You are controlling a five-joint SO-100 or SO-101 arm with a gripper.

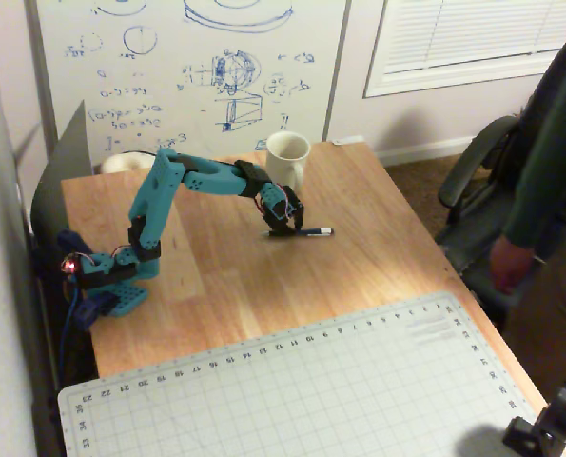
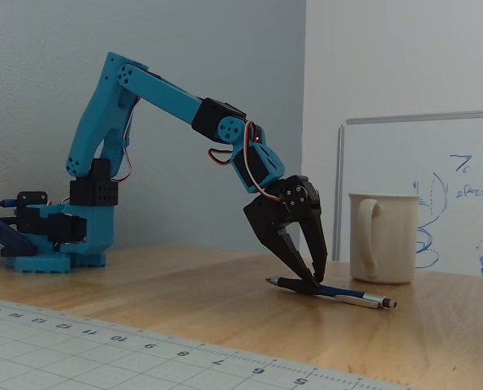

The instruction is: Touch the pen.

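On wooden table (image 2: pixel 184 292): end effector (image 2: pixel 316 278) closed, fingertips touching pen (image 2: pixel 330 293), gripping nothing.

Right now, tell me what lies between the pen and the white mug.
Only bare wooden table; in the fixed view nothing sits between the pen and the mug.

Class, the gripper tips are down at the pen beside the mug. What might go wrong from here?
1. The gripper tips rest on the pen near its dark end; more downward push may roll or flick the pen across the table.
2. The mug stands close behind; a swing that way might knock it.
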